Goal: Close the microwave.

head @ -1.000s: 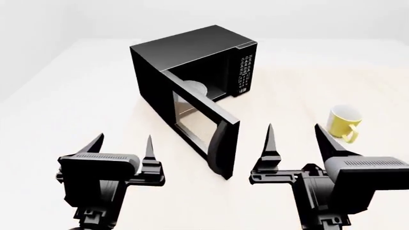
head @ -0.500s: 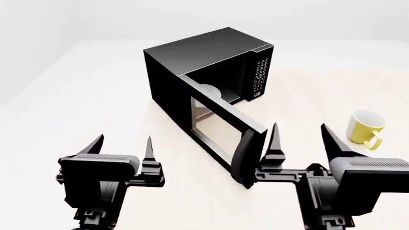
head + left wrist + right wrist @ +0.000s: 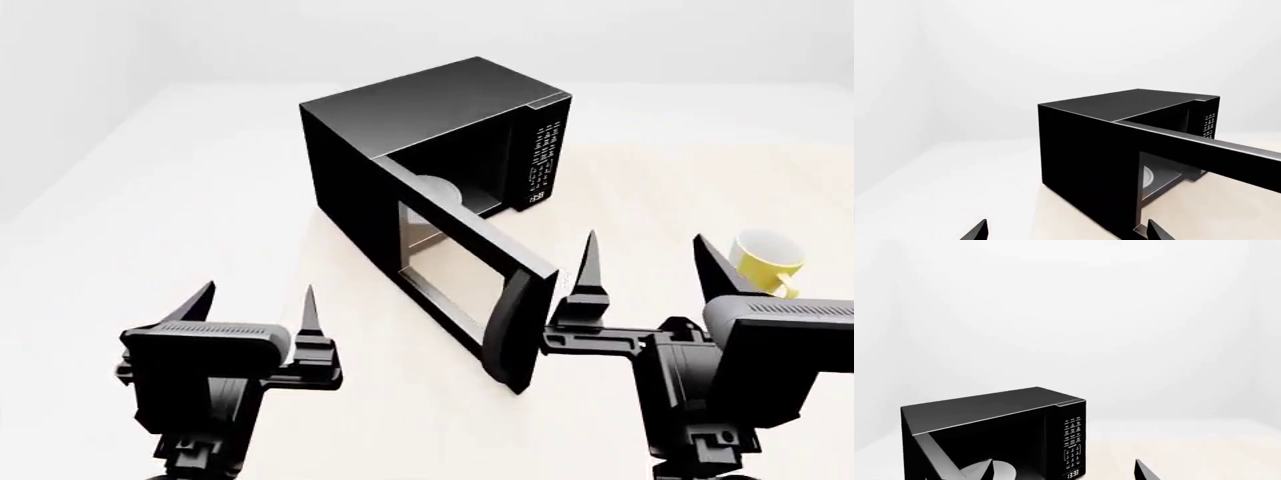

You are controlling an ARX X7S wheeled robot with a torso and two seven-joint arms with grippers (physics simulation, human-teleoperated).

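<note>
Head view: pale tabletop [image 3: 174,190], white walls [image 3: 400,30]

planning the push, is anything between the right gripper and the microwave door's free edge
Nothing: in the head view the right gripper stands open just beside the microwave door's free edge, with only bare table between.

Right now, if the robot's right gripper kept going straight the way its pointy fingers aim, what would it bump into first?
Probably nothing soon. The right gripper aims between the microwave door's edge and the yellow mug; depth is unclear.
</note>
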